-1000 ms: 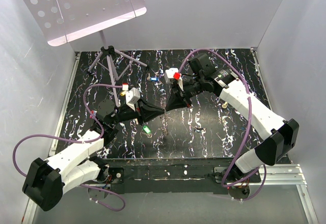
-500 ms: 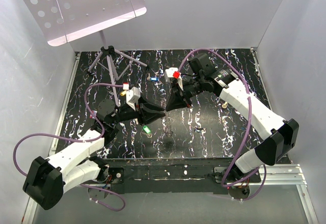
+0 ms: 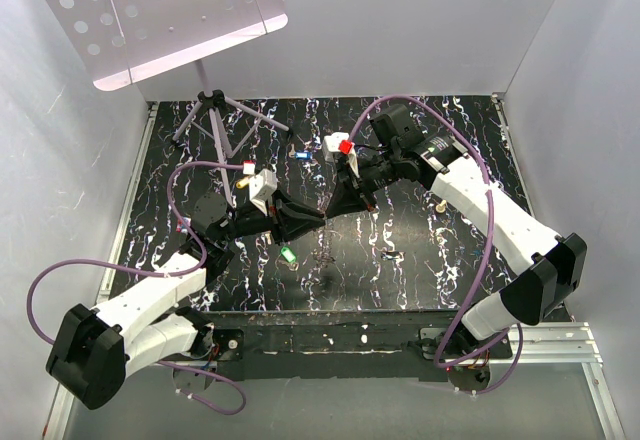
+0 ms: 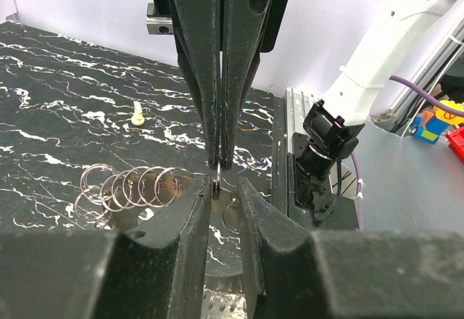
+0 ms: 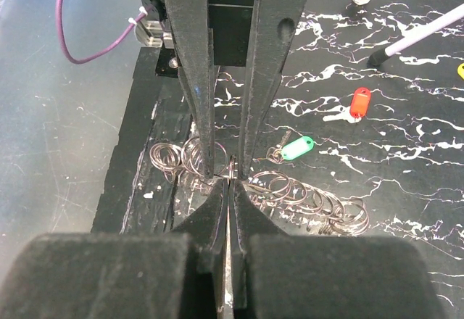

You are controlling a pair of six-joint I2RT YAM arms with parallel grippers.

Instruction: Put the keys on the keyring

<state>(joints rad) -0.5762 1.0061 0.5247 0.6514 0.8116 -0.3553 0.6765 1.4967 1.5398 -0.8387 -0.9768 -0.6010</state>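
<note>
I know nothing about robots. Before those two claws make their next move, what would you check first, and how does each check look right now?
1. Right gripper shut on the wire ring: ok.
2. Left gripper with its jaws apart, one on each side of that ring: ok.
3. A key held and ready to thread: not ok; neither gripper holds one.
4. Keys in sight and free to pick: ok; the green key and the red key lie loose on the table.
5. Ring's coil parted to take a key: cannot tell, too small to see.
</note>
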